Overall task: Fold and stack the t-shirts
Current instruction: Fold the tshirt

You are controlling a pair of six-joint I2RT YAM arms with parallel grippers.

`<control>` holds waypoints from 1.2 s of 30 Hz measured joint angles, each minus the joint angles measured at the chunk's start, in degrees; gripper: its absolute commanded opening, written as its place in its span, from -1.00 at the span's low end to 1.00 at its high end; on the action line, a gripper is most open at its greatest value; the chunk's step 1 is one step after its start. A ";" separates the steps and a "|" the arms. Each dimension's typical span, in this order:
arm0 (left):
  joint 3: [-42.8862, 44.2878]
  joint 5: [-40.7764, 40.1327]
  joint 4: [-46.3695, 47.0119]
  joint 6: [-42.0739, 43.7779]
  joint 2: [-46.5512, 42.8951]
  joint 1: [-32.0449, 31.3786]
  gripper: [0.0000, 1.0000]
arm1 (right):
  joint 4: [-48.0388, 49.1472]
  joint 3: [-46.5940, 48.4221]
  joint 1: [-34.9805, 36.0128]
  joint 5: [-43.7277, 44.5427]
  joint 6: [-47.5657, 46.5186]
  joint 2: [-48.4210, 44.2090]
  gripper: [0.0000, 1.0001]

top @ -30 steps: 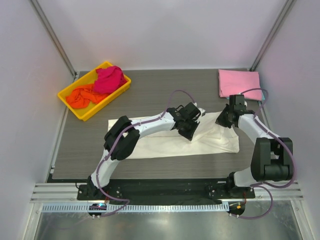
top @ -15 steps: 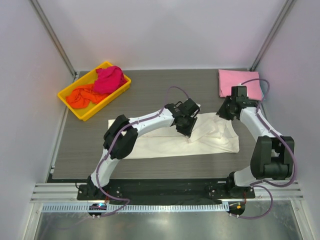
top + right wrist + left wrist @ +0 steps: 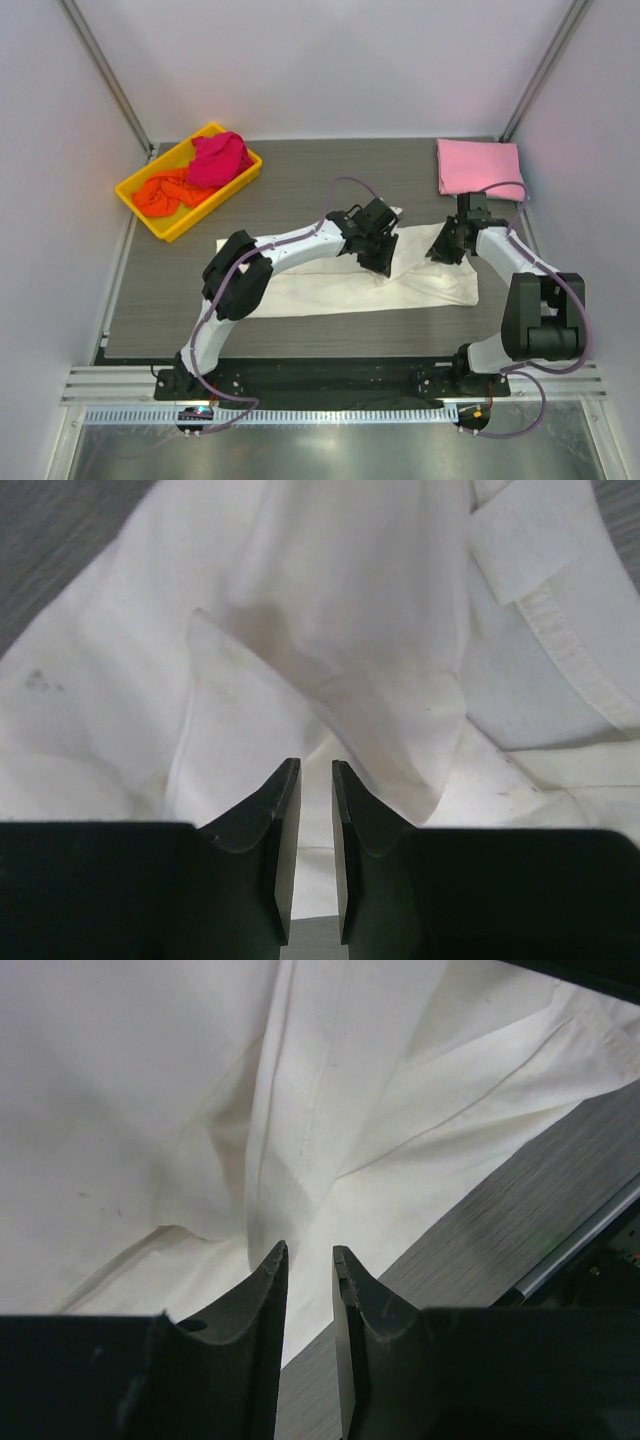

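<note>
The cream-white t-shirt (image 3: 340, 285) lies spread across the middle of the bench (image 3: 300, 190), a long, soft rectangle with a crumpled right end. Its cloth is matte and lightly creased, with stitched seams and a hemmed sleeve edge showing in the wrist views, and a few faint smudges.

Both tools sit over the shirt's right half. The left tool (image 3: 308, 1250) is over the shirt's far edge, right of its middle. Its dark, curved fingers are slightly open and empty, just above the cloth. The right tool (image 3: 315, 765) is at the shirt's far right corner, its fingers likewise slightly open and empty above the folds. Between the two tools the cloth is drawn up into ridges and folds.

Beyond the shirt's far right corner, well apart from it, a pink t-shirt (image 3: 478, 166) rests folded flat into a neat rectangle. Beyond the shirt's far left corner stands a yellow plastic tray (image 3: 140, 212), set at an angle, holding a bunched magenta t-shirt (image 3: 220, 158) and a rumpled orange t-shirt (image 3: 162, 192). The bench top is dark grey with a fine wood-like grain.
</note>
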 measured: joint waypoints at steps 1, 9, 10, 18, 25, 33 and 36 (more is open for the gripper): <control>-1.01 0.00 0.57 -0.09 0.02 0.00 -0.49 | 0.04 -0.26 0.00 0.68 0.00 0.81 -0.49; -5.51 -1.03 1.97 -1.40 1.38 1.07 -0.50 | -0.26 -2.62 0.00 5.53 0.31 3.98 -0.47; -5.62 -0.96 1.99 -1.64 1.38 1.33 -0.50 | -0.42 -2.60 0.02 5.99 0.28 3.72 -0.46; -1.01 -2.45 -3.02 -1.38 1.05 2.56 -0.35 | -4.68 5.46 0.00 8.28 -0.17 -0.52 -0.35; 2.45 -2.67 -5.27 -0.68 -1.01 7.98 -0.37 | -1.84 17.81 0.00 12.41 -3.10 8.98 -0.42; -1.05 -4.07 -5.79 -0.13 -0.85 19.80 -0.38 | 1.62 22.75 -0.66 16.63 -6.23 22.32 -0.42; -3.28 -5.35 -5.97 -0.04 -0.74 22.95 -0.39 | 2.60 22.49 -1.16 18.32 -7.28 25.31 -0.44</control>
